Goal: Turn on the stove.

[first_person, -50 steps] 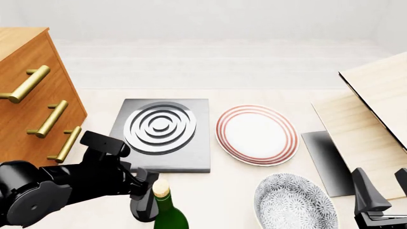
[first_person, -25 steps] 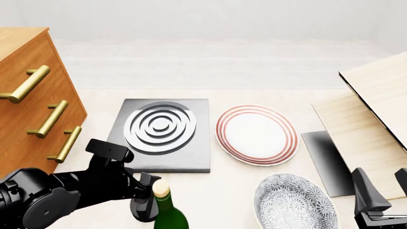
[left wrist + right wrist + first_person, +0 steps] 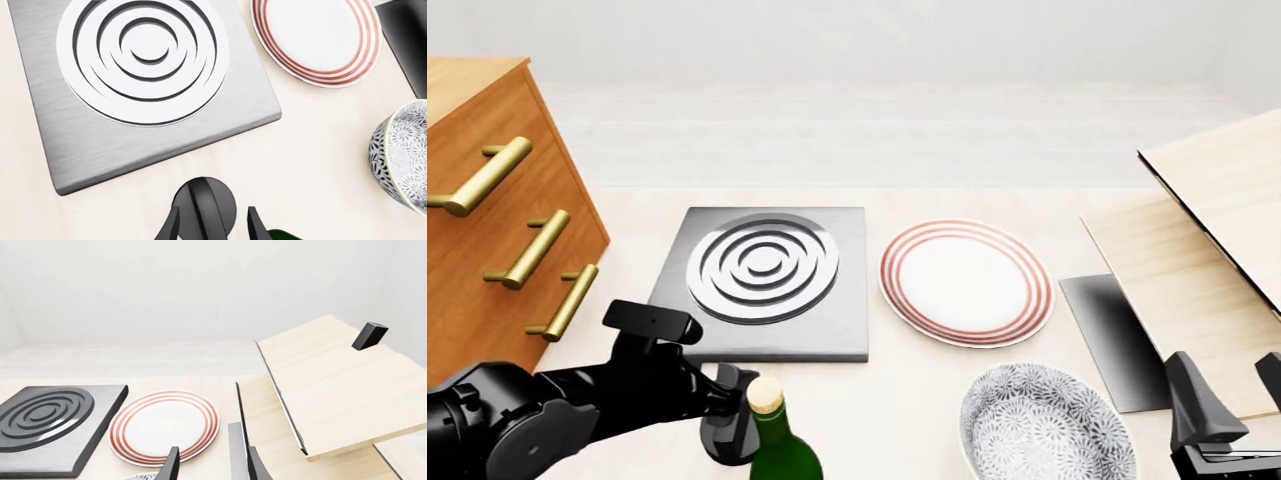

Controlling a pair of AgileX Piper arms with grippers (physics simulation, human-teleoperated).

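The stove (image 3: 767, 280) is a dark-grey brushed-metal square with a ringed silver burner, lying left of centre on the table. It also shows in the left wrist view (image 3: 147, 75) and the right wrist view (image 3: 53, 420). My left gripper (image 3: 731, 415) hangs just in front of the stove's near edge, open. Its fingers (image 3: 170, 227) straddle a dark round ridged disc (image 3: 203, 200) on the table. My right gripper (image 3: 1228, 405) stays at the near right corner, open and holding nothing (image 3: 210, 467).
A green bottle (image 3: 777, 445) stands right beside the left gripper. A red-rimmed white plate (image 3: 966, 282) lies right of the stove, with a patterned bowl (image 3: 1044, 425) nearer. A wooden drawer cabinet (image 3: 494, 230) stands at the left. A plain dark slab (image 3: 1110, 340) and wooden boards (image 3: 1214, 250) lie at the right.
The left arm has sunk a little lower and toward the near edge. Its gripper stays by the bottle. The right arm has not moved.
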